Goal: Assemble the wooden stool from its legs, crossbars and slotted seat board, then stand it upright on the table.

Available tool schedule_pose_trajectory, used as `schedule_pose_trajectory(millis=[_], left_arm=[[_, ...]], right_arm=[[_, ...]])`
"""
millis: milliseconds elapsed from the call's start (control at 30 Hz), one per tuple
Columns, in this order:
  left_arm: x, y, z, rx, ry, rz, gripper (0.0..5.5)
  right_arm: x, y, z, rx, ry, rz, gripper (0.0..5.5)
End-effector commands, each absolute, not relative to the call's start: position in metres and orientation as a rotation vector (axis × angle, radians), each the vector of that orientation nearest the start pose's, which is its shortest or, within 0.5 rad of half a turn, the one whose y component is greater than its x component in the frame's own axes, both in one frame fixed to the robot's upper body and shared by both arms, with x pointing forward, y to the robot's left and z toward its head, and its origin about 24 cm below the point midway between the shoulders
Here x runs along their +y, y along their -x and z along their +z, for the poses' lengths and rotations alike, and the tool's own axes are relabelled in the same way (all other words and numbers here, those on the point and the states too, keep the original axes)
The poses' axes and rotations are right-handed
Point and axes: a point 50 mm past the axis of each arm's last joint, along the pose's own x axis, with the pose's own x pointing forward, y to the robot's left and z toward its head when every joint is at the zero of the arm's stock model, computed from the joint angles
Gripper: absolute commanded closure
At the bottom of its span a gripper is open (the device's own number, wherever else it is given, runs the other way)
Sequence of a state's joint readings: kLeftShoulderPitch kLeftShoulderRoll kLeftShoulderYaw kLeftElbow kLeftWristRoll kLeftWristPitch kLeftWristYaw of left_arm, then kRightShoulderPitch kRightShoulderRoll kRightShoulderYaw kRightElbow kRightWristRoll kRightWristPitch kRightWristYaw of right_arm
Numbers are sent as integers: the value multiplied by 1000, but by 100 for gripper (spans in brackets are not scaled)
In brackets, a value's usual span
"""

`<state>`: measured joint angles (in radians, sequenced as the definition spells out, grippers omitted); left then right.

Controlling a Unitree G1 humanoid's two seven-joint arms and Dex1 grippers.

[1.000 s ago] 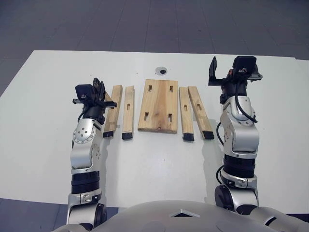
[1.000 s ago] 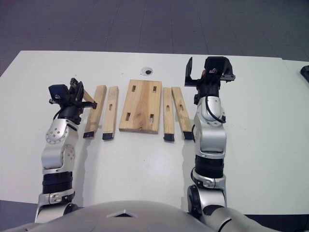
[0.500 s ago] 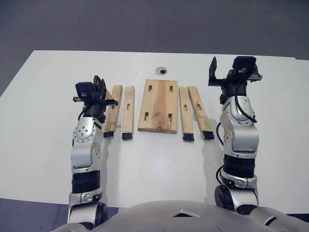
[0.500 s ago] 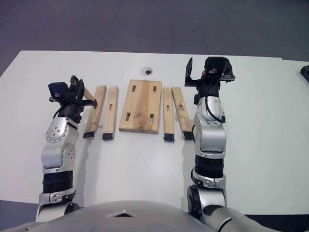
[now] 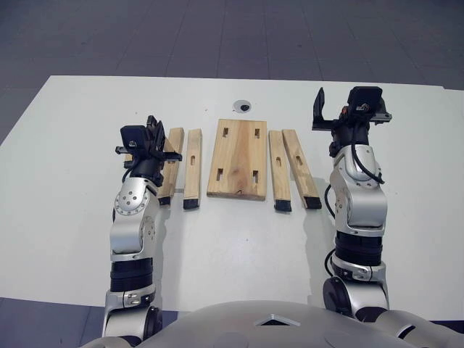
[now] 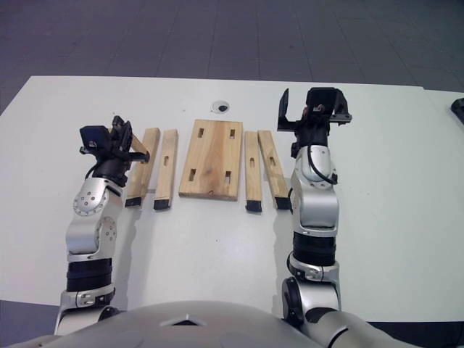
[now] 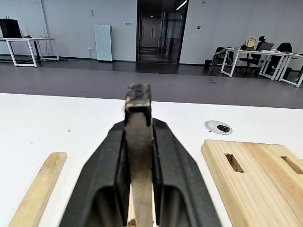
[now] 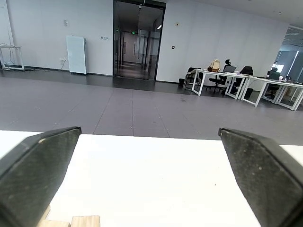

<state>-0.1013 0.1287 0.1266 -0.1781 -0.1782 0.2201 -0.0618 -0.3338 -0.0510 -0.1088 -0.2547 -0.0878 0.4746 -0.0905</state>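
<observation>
Left hand (image 5: 153, 129) edged rightward — nearer outer leg (image 5: 171, 163).

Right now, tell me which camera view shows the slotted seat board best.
The left eye view: the whole seat board lies flat, with all four slots visible and nothing over it. The right eye view gives the same. The left wrist view catches one corner with two slots.

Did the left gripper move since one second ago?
Yes: the left gripper shifted to the robot's right, nearer the seat board, which stayed fixed.
</observation>
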Motion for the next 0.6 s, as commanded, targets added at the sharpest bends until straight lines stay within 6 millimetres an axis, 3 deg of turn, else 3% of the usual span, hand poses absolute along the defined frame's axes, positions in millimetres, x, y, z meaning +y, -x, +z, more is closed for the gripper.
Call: schedule_pose_trajectory(millis=[33, 233, 600], left_arm=[[193, -268, 91, -63, 33, 27, 508], [196, -268, 86, -45, 15, 32, 508], [200, -261, 57, 57, -18, 36, 508]], right_arm=[[-169, -300, 147, -115, 96, -161, 10], [-168, -300, 147, -118, 93, -159, 10], [-166, -300, 148, -119, 93, -160, 10]])
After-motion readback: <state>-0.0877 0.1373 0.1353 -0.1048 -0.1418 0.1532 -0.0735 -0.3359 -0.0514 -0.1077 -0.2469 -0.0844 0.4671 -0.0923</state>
